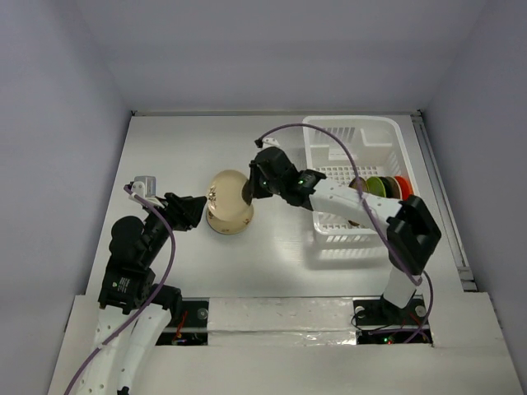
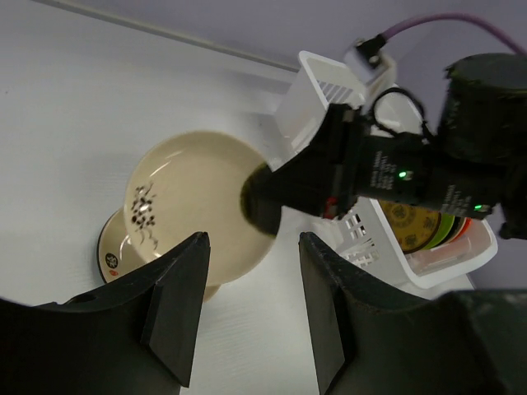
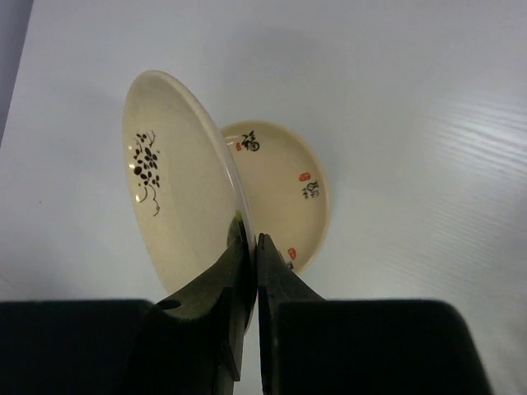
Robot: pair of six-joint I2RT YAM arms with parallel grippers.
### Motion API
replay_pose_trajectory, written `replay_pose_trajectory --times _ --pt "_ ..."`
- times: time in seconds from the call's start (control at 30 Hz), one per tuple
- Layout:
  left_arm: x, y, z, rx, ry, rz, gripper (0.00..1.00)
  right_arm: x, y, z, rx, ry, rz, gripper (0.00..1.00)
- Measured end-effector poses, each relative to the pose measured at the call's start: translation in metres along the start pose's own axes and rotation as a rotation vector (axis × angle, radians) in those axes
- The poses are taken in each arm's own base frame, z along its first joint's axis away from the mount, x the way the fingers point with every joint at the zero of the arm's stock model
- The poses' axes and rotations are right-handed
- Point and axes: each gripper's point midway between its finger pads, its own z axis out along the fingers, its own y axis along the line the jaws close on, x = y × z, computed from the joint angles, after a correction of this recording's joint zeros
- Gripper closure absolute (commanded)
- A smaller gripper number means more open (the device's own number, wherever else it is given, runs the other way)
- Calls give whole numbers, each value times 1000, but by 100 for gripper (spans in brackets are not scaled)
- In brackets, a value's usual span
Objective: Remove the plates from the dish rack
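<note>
My right gripper (image 1: 247, 191) is shut on the rim of a tan plate with a black flower mark (image 1: 224, 193), holding it on edge just above a second tan plate (image 1: 232, 222) that lies flat on the table. The right wrist view shows the fingers (image 3: 239, 263) pinching the held plate (image 3: 173, 181) beside the flat plate (image 3: 288, 177). My left gripper (image 1: 200, 210) is open and empty just left of both plates; its view shows the held plate (image 2: 189, 214) ahead. The white dish rack (image 1: 354, 132) at right holds upright plates: patterned yellow (image 2: 416, 222), lime green (image 1: 376, 186), orange-red (image 1: 401, 186).
The right arm reaches leftward across the rack's front wall (image 1: 338, 239). A raised white ledge (image 1: 272, 317) runs along the near table edge by the arm bases. Grey walls close in the table on three sides.
</note>
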Motion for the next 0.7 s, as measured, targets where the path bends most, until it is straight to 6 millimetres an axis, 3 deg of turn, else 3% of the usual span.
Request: replay_pose_trajectory --times 0.17,0.37,0.5,0.53,0.7 --pt "0 0 0 0 0 0 56 36 4 36 -23 82 52 100" --pt "0 0 0 0 0 0 56 55 0 47 -23 110 101 93" --pt "0 0 0 0 0 0 56 62 -3 49 -21 119 125 79" --pt "0 0 0 0 0 0 56 65 -4 49 -21 125 130 69" --pt "0 0 0 0 0 0 56 75 -10 50 -5 147 128 59"
